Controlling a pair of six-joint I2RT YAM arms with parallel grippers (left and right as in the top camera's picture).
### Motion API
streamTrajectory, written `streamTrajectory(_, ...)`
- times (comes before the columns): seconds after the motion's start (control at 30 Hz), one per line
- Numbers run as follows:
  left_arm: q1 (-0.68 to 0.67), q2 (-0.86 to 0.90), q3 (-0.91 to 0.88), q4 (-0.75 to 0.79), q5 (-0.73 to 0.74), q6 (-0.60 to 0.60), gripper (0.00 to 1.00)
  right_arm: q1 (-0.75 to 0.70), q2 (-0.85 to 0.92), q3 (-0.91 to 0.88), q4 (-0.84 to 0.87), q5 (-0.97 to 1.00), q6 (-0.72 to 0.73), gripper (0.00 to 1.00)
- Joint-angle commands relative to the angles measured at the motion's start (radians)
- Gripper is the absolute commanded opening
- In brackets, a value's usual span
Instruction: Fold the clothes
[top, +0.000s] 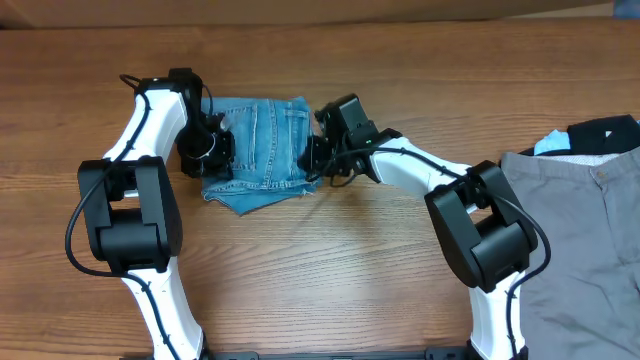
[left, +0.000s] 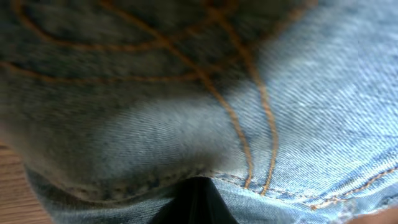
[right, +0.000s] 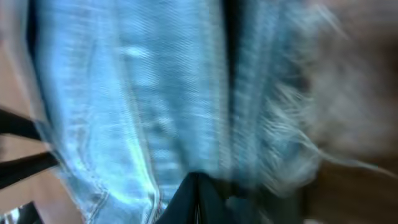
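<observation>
The jeans (top: 262, 150) are faded light-blue denim, paler along the creases. Orange-tan stitching (left: 202, 74) runs across them in paired lines and curves. Their frayed hem (right: 289, 124) is whitish. The counter (top: 330, 280) is warm brown wood grain with darker streaks. The left arm (top: 148, 118) and right arm (top: 425, 170) are white with black joints and black cables. At the right edge lie plain grey trousers (top: 580, 230), and above them a black garment (top: 610, 132) with a pale-blue scrap (top: 550, 146).
</observation>
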Motion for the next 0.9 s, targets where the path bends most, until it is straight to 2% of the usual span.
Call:
streamTrajectory(0.0, -0.008, 0.005, -0.032, -0.010, -0.004, 0.028, 0.04, -0.002, 0.030, 0.002, -0.111, 0.232, 0.080, 0.04)
streamTrajectory(0.13, -0.008, 0.005, -0.032, -0.014, -0.004, 0.032, 0.04, -0.027, 0.004, 0.014, -0.151, 0.153, 0.013, 0.04)
streamTrajectory(0.3, -0.008, 0.005, -0.031, -0.014, 0.005, 0.051, 0.04, -0.037, -0.128, 0.053, -0.208, 0.126, -0.107, 0.04)
streamTrajectory(0.5, -0.008, 0.005, -0.027, -0.002, 0.045, 0.077, 0.06, 0.010, -0.252, 0.063, -0.155, 0.081, -0.116, 0.04)
streamTrajectory(0.67, -0.003, 0.005, 0.049, -0.050, 0.053, 0.078, 0.13, 0.075, -0.207, 0.060, -0.138, 0.074, -0.115, 0.04)
streamTrajectory(0.87, -0.002, 0.005, 0.251, -0.148, 0.054, 0.147, 0.23, 0.117, -0.062, 0.054, -0.107, 0.076, -0.098, 0.04)
